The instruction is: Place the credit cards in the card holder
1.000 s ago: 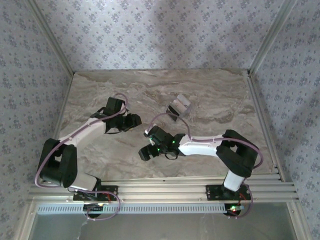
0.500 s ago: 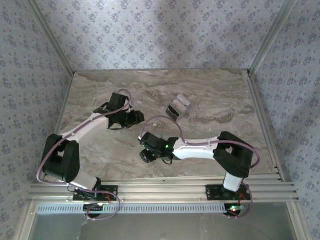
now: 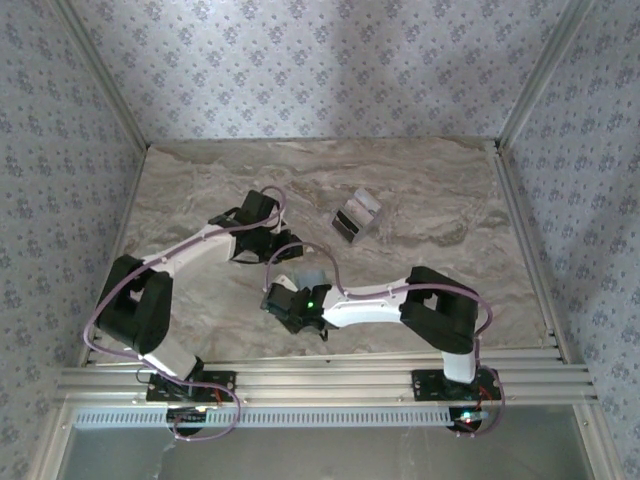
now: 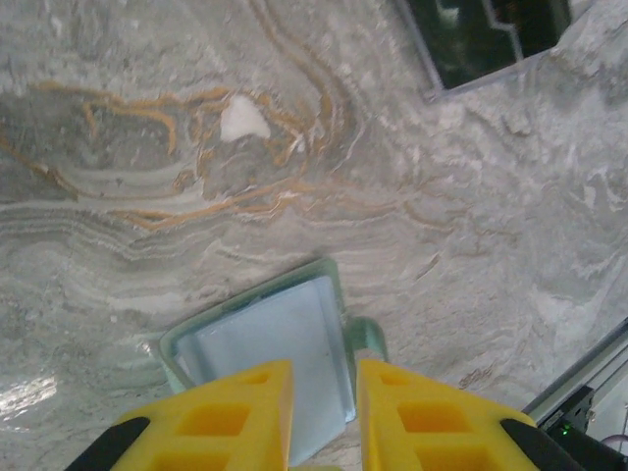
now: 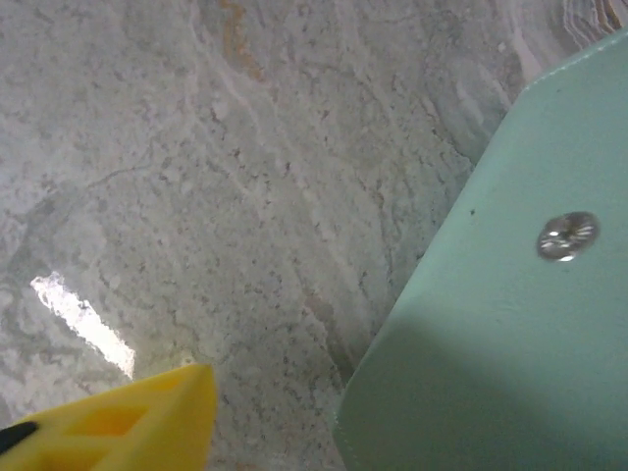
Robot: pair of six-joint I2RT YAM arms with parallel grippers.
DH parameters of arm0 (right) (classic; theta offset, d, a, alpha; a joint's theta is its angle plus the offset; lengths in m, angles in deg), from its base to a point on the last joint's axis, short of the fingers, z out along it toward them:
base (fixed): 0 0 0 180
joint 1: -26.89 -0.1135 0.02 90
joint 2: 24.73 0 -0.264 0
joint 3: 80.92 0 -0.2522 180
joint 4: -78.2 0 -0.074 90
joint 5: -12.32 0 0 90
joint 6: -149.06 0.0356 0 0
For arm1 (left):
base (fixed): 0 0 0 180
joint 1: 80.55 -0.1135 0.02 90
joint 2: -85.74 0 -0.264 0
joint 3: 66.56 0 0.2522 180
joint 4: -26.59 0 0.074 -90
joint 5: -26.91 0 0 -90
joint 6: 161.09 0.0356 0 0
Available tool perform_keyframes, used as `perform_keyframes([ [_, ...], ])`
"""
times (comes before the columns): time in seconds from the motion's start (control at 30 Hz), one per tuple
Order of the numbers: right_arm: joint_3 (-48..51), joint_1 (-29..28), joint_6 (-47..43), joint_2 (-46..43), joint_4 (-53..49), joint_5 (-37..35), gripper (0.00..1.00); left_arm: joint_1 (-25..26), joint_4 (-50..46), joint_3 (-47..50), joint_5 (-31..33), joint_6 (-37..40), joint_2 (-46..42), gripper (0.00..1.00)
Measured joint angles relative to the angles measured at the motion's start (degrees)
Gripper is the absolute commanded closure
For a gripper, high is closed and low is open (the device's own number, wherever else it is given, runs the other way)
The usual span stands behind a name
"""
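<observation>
The pale-green card holder (image 3: pixel 314 272) lies at the table's middle, between the two grippers. In the left wrist view its green rim (image 4: pixel 249 301) frames a silvery-grey credit card (image 4: pixel 275 339) lying in it. My left gripper (image 4: pixel 325 412) hovers just over that card's near corner, its jaws a narrow gap apart with nothing pinched between them. It sits at the holder's far left (image 3: pixel 290 250). My right gripper (image 3: pixel 283 303) sits at the holder's near left. One yellow finger (image 5: pixel 118 422) is off to the left, and the holder's flap with its metal snap (image 5: pixel 510 294) covers the other side. A clear box with compartments stands farther back.
A clear box with dark compartments lies ahead of the left gripper. The marble-patterned table (image 3: pixel 450 190) is bounded by metal rails and patterned walls. A rail (image 4: pixel 589 383) shows at the lower right of the left wrist view.
The left gripper has moved right to the holder. The right arm has swung left and nearer, folding its elbow in. The holder now shows between the two grippers.
</observation>
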Motion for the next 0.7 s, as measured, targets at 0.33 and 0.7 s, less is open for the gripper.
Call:
perform_keyframes([
  [0.33, 6.01, 3.98, -0.07, -5.64, 3.85, 10.69, 0.08, -0.02, 0.74, 6.16, 0.94, 0.63, -0.02, 0.77],
  [0.7, 10.78, 8.90, -0.24, -9.22, 9.09, 23.23, 0.03, 0.00, 2.58, 9.75, 0.48, 1.27, -0.66, 0.77],
])
